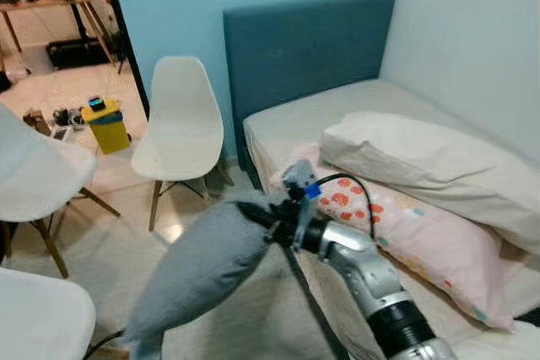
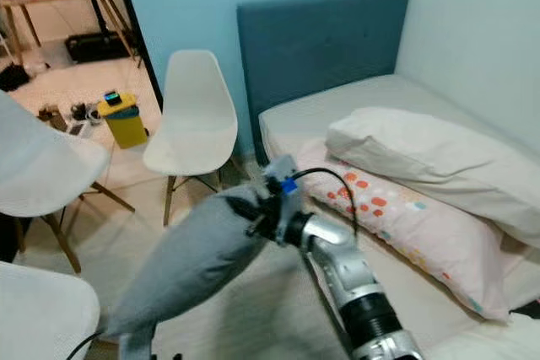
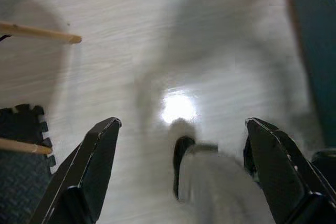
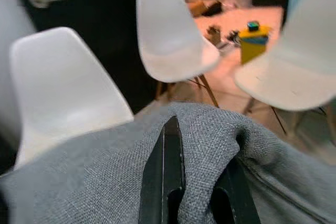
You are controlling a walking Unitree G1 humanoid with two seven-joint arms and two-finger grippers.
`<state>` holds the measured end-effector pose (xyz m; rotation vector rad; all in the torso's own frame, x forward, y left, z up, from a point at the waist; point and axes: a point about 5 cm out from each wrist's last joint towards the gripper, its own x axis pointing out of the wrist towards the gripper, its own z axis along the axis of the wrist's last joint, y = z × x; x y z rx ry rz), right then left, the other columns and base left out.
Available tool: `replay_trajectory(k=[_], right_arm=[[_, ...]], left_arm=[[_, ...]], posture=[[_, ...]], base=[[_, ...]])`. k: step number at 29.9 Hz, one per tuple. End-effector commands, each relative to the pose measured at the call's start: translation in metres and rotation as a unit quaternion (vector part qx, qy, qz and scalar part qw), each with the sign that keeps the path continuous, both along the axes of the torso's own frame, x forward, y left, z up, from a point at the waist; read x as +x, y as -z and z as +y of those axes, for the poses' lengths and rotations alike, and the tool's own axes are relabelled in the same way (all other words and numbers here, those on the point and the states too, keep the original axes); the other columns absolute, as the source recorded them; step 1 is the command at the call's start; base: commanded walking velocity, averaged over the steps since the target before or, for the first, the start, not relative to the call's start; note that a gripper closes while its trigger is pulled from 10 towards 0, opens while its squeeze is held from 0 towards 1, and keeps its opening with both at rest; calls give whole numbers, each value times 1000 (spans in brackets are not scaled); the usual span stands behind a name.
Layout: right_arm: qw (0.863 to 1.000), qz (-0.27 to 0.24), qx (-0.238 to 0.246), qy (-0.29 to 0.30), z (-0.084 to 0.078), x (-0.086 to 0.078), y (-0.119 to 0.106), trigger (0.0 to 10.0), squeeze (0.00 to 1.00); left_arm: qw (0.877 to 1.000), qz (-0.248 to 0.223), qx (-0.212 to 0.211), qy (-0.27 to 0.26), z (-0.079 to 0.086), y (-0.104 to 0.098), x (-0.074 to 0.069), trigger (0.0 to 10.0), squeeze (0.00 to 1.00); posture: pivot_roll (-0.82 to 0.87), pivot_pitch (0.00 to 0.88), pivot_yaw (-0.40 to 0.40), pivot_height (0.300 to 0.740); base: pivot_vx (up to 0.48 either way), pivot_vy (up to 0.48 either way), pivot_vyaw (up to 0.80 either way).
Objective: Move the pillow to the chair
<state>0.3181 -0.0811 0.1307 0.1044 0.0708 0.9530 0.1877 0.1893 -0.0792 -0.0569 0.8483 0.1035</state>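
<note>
A grey pillow [image 1: 202, 267] hangs in the air over the floor, between the bed and the chairs. My right gripper [image 1: 274, 223] is shut on its upper corner, and in the right wrist view the black fingers [image 4: 167, 171] pinch the grey fabric [image 4: 105, 177]. A white shell chair [image 1: 181, 124] with wooden legs stands just beyond the pillow, beside the blue headboard [image 1: 304, 40]. Two more white chairs sit at the left [image 1: 34, 174] and at the lower left [image 1: 42, 318]. My left gripper [image 3: 182, 123] is open above the pale floor, holding nothing.
The bed [image 1: 295, 124] on the right carries a white pillow [image 1: 422, 158] and a pink floral pillow [image 1: 422, 233]. A yellow bin [image 1: 105, 124] stands in the doorway at the back left. A black foam mat [image 3: 21, 166] lies on the floor below the left gripper.
</note>
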Motion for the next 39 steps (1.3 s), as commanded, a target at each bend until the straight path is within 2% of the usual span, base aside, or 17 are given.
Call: replay_trajectory(k=[1, 6, 19, 27, 39], right_arm=[[999, -42, 25, -22, 15, 0, -19, 10000, 0], [998, -51, 29, -31, 16, -1, -21, 10000, 0], [996, -57, 14, -67, 21, -9, -18, 10000, 0], [998, -64, 6, -28, 17, -2, -19, 10000, 0], [997, -69, 17, -13, 16, 2, -24, 10000, 0]], left_arm=[[1000, 5, 9, -1, 7, 1, -3, 10000, 0], [1000, 4, 9, 2, 7, 0, -3, 10000, 0], [1000, 2, 10, 7, 7, -1, 0, 10000, 0], [1000, -1, 9, 8, 6, -2, 1, 10000, 0], [1000, -5, 6, 7, 5, -2, 2, 10000, 0]], posture=[[40, 0, 27, 719], [37, 0, 29, 719], [34, 0, 32, 719], [33, 0, 34, 719], [37, 0, 30, 719]], base=[[330, 0, 0], [332, 0, 0], [332, 0, 775], [332, 0, 0], [338, 0, 0]])
